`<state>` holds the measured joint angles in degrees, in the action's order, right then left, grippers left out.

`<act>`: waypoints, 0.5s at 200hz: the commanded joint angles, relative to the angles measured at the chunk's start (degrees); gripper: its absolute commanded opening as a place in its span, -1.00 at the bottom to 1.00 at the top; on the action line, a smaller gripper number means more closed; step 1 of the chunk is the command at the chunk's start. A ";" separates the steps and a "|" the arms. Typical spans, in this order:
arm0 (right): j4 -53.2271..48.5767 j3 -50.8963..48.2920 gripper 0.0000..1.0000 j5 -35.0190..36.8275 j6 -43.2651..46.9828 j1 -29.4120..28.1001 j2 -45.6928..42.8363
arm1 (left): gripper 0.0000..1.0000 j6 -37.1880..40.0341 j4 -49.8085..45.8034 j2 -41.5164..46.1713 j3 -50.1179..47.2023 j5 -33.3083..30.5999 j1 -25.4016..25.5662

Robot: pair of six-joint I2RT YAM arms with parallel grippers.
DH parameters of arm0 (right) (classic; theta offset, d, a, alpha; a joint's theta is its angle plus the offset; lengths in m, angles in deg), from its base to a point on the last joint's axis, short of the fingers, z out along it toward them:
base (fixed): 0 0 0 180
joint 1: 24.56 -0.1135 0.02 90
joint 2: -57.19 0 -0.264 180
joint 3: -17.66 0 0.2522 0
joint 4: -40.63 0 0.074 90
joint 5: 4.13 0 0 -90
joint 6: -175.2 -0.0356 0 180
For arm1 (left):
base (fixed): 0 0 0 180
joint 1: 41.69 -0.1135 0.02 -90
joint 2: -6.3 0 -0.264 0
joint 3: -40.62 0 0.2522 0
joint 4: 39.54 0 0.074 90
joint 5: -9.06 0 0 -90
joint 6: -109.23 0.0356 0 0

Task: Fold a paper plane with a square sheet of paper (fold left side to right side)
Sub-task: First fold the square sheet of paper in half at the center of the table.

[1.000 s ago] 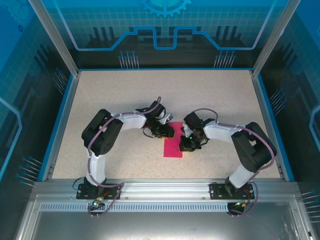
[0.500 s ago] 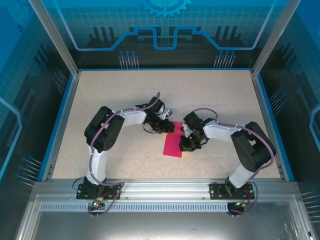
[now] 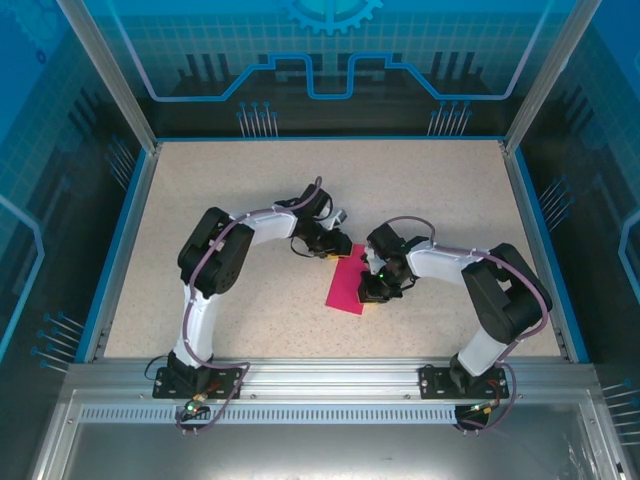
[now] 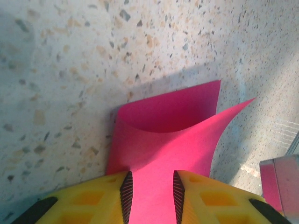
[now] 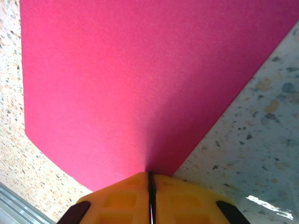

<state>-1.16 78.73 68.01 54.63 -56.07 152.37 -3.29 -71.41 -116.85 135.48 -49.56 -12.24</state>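
The pink sheet of paper (image 3: 345, 290) lay near the middle of the speckled surface (image 3: 250, 200), between the two hands. It was doubled into a narrow strip whose long axis ran from far to near, the far end leaning slightly right. At that far end the left hand (image 3: 335, 252) stood partly open, and paper showed in the gap between its fingers (image 4: 187, 196). The upper layer bowed up in a loose curve there, not pressed flat. The right hand (image 5: 150, 186) was closed tight on the sheet's edge.
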 commanded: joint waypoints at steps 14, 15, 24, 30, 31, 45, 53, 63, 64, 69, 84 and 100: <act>-5.81 -3.09 -0.81 8.02 0.86 -0.75 4.23 | -0.33 -0.87 3.77 -3.98 3.49 -5.15 -2.38; -5.81 -3.10 -0.81 8.02 0.82 -0.75 4.19 | -0.33 -0.91 3.82 -4.00 3.56 -5.08 -2.38; -5.84 -3.09 -0.81 8.11 0.83 -0.68 4.08 | -0.33 -1.27 4.04 -4.44 4.07 -4.87 -2.44; -5.88 -3.12 -0.81 8.14 0.85 -0.66 4.02 | -0.33 -1.43 4.13 -4.54 4.39 -4.76 -2.44; -5.89 -3.11 -0.81 8.17 0.86 -0.66 3.99 | -0.33 -1.45 4.18 -4.55 4.45 -4.71 -2.41; -5.89 -3.09 -0.81 8.22 0.86 -0.66 3.96 | -0.32 -1.95 4.54 -4.98 5.10 -4.31 -2.40; -5.94 -2.98 -0.81 8.20 0.83 -0.65 3.91 | -0.32 -2.31 4.81 -5.16 5.45 -4.02 -2.46; -5.90 -3.00 -0.81 8.20 0.86 -0.62 3.94 | -0.32 -2.78 5.31 -5.32 5.77 -3.82 -2.46; -5.89 -3.01 -0.81 8.20 0.86 -0.60 3.91 | -0.31 -2.87 5.33 -5.33 5.80 -3.85 -2.42; -5.92 -2.97 -0.81 8.20 0.86 -0.55 3.89 | -0.31 -3.03 5.45 -5.48 5.92 -3.71 -2.43; -5.98 -2.92 -0.81 8.20 0.86 -0.57 3.94 | -0.30 -3.45 5.76 -5.90 6.59 -3.51 -2.46; -6.07 -2.84 -0.81 8.20 0.90 -0.58 3.90 | -0.27 -3.96 6.22 -6.35 7.05 -3.24 -2.43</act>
<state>-1.18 78.80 68.01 54.65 -56.07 152.46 -6.57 -69.99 -120.30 140.58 -48.95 -12.79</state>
